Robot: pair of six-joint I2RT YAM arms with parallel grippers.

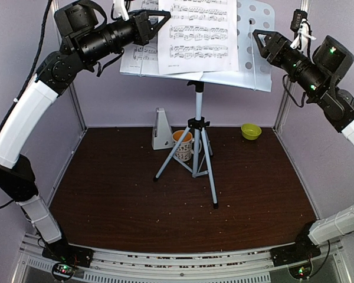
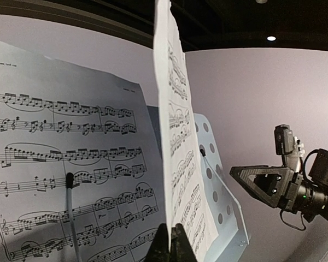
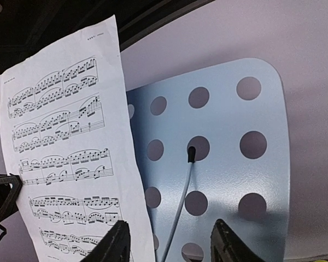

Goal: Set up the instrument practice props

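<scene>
The left arm [image 1: 20, 121] and right arm [image 1: 342, 106] have white shells, black joints, green lights, black cables.

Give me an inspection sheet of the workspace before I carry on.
Surface: brown table, speckled.
Job's things: music stand upright; one sheet resting on it; second sheet held in front; metronome on table.
Clutter: mug by the tripod's feet; green bowl back right.
Grippers: left gripper shut on second sheet; right gripper open, empty, facing the stand.
Cables: black cable along left arm.
Surroundings: lilac walls.
</scene>
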